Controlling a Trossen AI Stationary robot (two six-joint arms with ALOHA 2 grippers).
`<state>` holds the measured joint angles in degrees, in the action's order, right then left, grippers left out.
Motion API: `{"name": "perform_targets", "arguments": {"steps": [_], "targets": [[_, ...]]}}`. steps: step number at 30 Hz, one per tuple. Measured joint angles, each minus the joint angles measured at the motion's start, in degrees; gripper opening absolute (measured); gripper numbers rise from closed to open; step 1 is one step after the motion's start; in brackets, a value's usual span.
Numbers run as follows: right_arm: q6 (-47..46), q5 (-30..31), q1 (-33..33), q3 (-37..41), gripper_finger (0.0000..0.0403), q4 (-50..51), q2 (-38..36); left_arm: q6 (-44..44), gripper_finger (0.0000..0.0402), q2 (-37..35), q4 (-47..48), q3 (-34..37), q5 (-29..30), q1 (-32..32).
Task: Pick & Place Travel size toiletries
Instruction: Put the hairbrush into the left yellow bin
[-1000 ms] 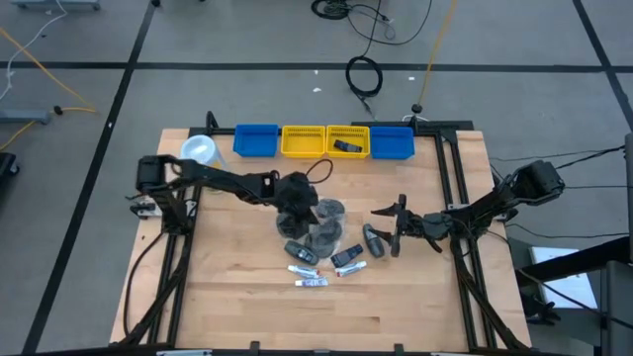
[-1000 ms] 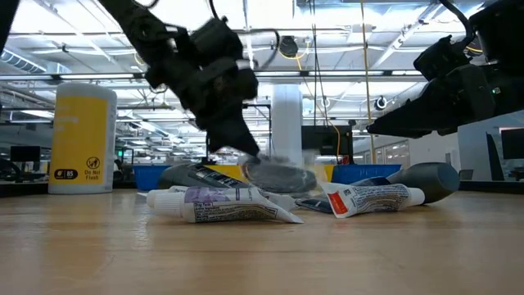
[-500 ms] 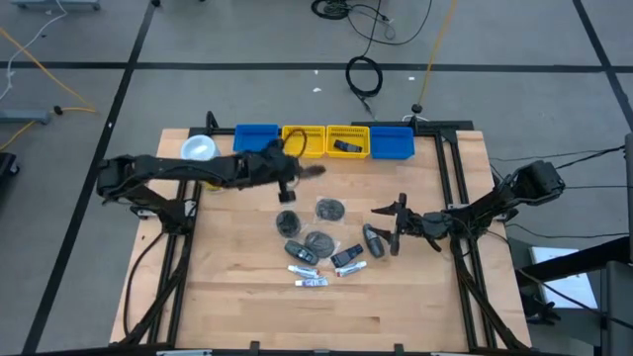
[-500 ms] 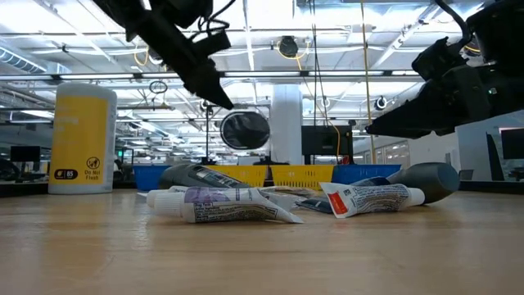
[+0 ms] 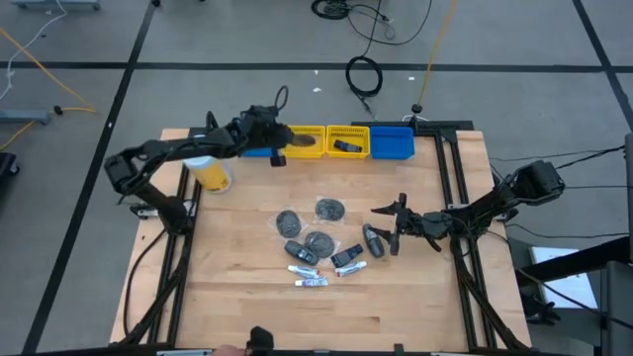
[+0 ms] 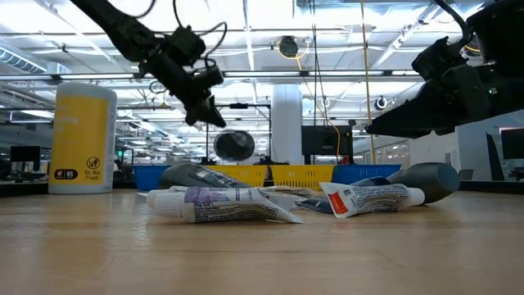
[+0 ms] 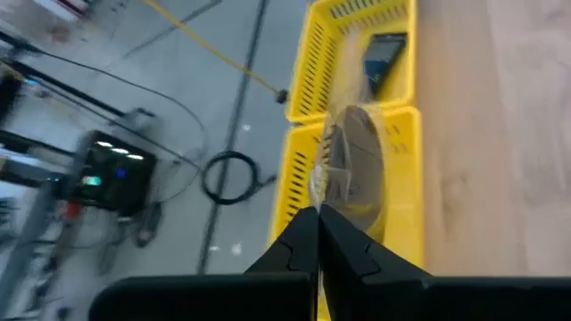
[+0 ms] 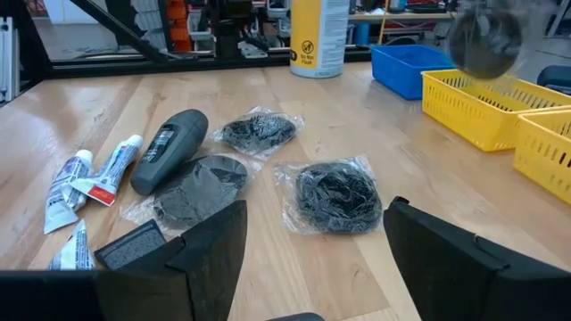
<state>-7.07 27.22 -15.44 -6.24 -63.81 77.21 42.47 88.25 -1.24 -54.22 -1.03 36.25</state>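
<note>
One wrapped grey disc (image 7: 357, 165) was held clenched in the left end effector (image 7: 318, 234) above the yellow bin (image 5: 303, 140), with the remaining toiletries (image 5: 318, 252) left near the released right end effector (image 5: 393, 226).

Wrapped grey disc (image 7: 357, 169) hangs over yellow bin (image 7: 403, 192) — upright.

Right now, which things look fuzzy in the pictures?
Right wrist view: the wrapped disc hanging over the yellow bins is smeared. Left wrist view: the room past the bins is soft. Low view: the nearest table is blurry.
</note>
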Motion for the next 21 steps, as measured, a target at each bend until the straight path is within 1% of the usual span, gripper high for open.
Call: {"name": "perform_targets", "arguments": {"steps": [3, 10, 14, 21], "targets": [[-0.2, -0.03, 0.0, 0.0, 0.0256, -0.24, 0.0, -0.15, 0.0, 2.93, -2.28, 0.0, -1.93, 0.91], [-0.13, -0.07, 0.0, 0.02, 0.0256, -0.26, 0.0, -1.7, 0.0, 8.94, -7.79, -0.02, -2.14, 3.49], [0.09, -0.03, 0.0, 0.02, 0.0256, -0.23, 0.0, -3.16, 0.0, 10.82, -6.51, -0.02, -2.71, 4.39], [0.33, -0.03, 0.33, 0.02, 0.0256, -0.22, 0.0, -5.42, 0.0, 10.73, -4.27, -0.53, -6.73, 4.35]]}}
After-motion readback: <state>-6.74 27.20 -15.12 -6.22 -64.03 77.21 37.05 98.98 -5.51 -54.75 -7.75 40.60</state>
